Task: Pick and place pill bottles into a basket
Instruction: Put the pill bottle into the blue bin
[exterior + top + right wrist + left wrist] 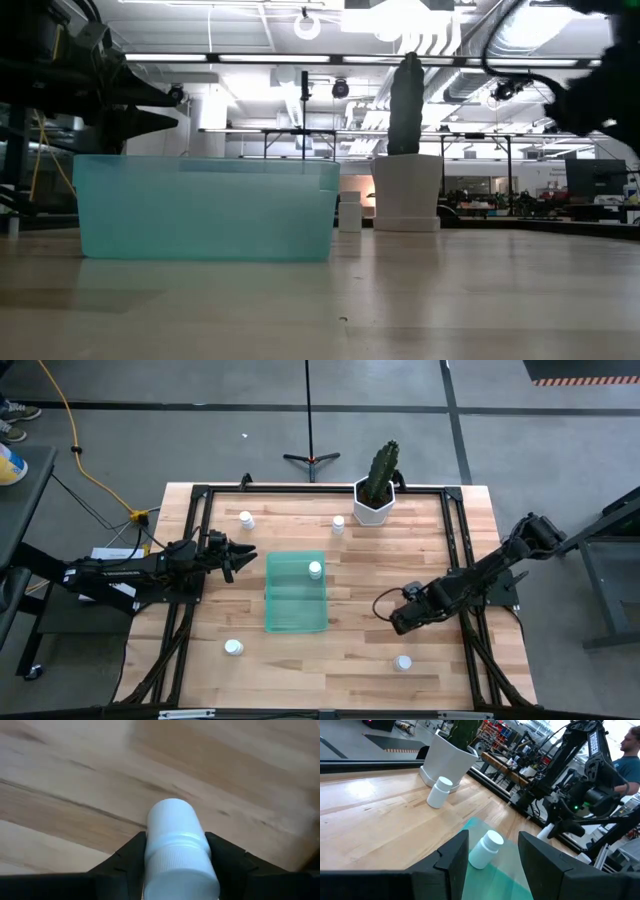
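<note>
The green basket [296, 600] stands mid-table, and one white pill bottle [315, 569] lies inside it at its far right. It also shows in the left wrist view [487, 849]. Other bottles stand on the wood at the far left [246, 518], the far middle [338, 523], the near left [233, 648] and the near right [403, 662]. My left gripper [240, 556] is open and empty, just left of the basket. My right gripper [384, 607], right of the basket, is shut on a bottle [177, 852], which the gripper hides in the high view. My right gripper pinches the bottle between its two fingers [131, 857], on the two opposite sides of the cap [175, 845]. The bottle lies along the fingers, its cap toward the wrist and its base pointing away. It is held clear of the table.
A white hexagonal pot with a cactus [377, 495] stands at the far edge, right of the middle. A black frame rail [455, 550] runs around the tabletop. There is bare wood between the basket and the right rail.
</note>
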Action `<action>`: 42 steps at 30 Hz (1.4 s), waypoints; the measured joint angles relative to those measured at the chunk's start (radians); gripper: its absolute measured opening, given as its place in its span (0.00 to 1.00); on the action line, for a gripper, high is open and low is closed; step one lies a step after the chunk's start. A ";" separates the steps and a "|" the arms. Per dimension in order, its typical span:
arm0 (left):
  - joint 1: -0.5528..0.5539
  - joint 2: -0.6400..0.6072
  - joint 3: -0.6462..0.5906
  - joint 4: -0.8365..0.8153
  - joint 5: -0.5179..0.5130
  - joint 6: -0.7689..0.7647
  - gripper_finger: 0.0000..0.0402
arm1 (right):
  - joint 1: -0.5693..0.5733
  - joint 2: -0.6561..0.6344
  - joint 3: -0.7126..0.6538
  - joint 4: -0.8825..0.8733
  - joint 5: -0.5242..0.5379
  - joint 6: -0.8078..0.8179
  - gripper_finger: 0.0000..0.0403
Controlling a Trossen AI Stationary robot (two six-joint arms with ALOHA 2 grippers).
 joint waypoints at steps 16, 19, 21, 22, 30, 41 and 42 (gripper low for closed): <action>0.000 0.000 0.000 0.000 0.001 0.000 0.51 | -0.228 0.000 0.295 0.016 0.416 -0.410 0.41; 0.000 0.000 0.000 0.000 0.001 0.000 0.51 | -0.280 0.000 0.347 0.055 0.442 -0.531 0.41; 0.000 0.000 0.000 0.000 0.003 0.000 0.51 | -0.318 0.000 0.375 0.097 0.443 -0.610 0.41; 0.000 0.000 0.000 0.000 0.003 0.000 0.51 | -0.336 0.000 0.387 0.120 0.443 -0.649 0.41; 0.000 0.000 0.000 0.000 0.003 0.000 0.51 | -0.432 0.062 0.497 0.210 0.379 -0.911 0.41; 0.000 0.000 0.000 0.000 0.002 0.000 0.51 | -0.475 0.395 0.837 0.138 0.217 -1.193 0.41; 0.000 0.000 0.000 0.000 0.002 0.000 0.51 | -0.478 0.422 0.863 0.132 0.200 -1.209 0.41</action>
